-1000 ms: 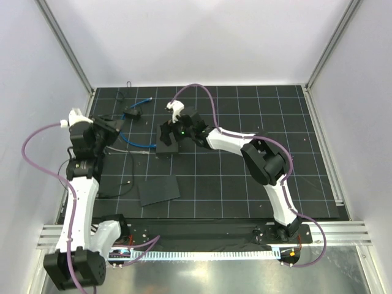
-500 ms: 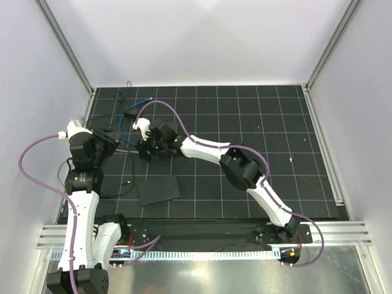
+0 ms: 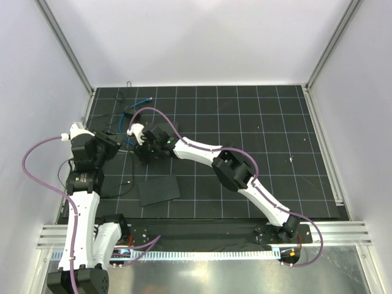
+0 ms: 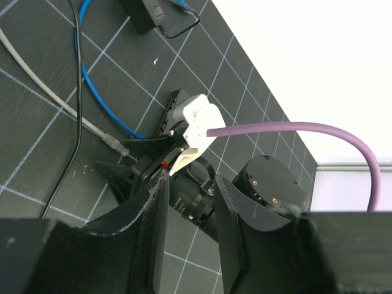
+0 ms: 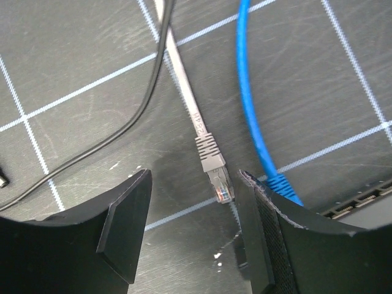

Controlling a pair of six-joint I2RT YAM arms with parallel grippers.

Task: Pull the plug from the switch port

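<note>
1. Right wrist cam: plug on the blue cable is still seated in the switch port, bottom-right, just outside one finger.
2. Right gripper swung left across the table in the last sec. Jaws came in from wide to approx half open. They're empty and straddle the loose grey cable end, not the plug.
3. Left gripper is part open w/ nothing in it, off to the left.
4. IMO it needs a nudge toward the blue boot before closing, or it'll grab the wrong connector.

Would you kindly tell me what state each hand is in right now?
Left hand: open, holding nothing.
Right hand: open, gripping nothing; the grey cable's connector lies loose in the gap.
</note>
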